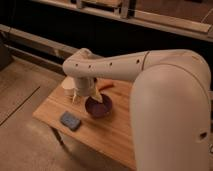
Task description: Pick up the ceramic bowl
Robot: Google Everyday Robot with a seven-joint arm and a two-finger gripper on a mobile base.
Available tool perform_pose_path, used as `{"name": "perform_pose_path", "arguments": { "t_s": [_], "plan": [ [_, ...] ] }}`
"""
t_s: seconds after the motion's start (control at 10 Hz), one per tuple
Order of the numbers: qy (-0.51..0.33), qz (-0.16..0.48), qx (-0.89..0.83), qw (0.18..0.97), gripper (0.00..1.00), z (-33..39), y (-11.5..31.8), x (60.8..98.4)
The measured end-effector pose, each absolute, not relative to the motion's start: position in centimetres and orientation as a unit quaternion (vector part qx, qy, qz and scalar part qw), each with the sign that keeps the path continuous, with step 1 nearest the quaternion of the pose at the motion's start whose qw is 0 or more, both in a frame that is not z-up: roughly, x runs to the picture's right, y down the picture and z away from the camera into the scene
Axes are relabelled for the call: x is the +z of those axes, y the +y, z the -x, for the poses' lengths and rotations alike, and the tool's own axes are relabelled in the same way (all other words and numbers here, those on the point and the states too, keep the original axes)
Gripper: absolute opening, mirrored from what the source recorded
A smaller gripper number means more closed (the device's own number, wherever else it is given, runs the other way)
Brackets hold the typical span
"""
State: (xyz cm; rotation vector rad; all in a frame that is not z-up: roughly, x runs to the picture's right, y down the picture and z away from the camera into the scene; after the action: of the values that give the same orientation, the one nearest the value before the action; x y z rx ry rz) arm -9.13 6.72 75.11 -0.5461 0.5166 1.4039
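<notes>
Sitting mid-surface: ceramic bowl (pixel 99 107), small, round, dark purple-maroon, glossy inside, upright, opening up. End effector (pixel 88 96) is right at the bowl's 10 o'clock rim, coming down from above on a short pale wrist; whether it touches the rim, can't tell. Grip state: open. Arm (pixel 107 65) is a smooth white tube with a row of small dark holes along it. It runs in from the 3 o'clock side, where it joins a big rounded white shell that fills the right of the view. Surface (pixel 117 134) is a light wooden tabletop, visible grain, straight edges, one thin leg showing under the near corner. Block (pixel 70 120): flat, rectangular, blue-grey, matte, lying at the bowl's 8 o'clock, near it but apart, close to the surface's front edge. Cup (pixel 67 84): pale cream, rounded vessel at the bowl's 10 o'clock, partly behind the wrist, near the far left corner. Orange object (pixel 106 85): elongated, at the bowl's 12 o'clock, just under the arm; what it is, can't make out. Floor (pixel 22 100) is plain grey, concrete-like, with a dark line across it.
</notes>
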Motion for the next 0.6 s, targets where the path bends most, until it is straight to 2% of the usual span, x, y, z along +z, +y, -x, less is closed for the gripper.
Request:
{"name": "perform_pose_path", "arguments": {
  "t_s": [0.6],
  "plan": [
    [0.228, 0.298, 0.629, 0.681, 0.8, 10.0, 8.7, 79.6]
  ]
}}
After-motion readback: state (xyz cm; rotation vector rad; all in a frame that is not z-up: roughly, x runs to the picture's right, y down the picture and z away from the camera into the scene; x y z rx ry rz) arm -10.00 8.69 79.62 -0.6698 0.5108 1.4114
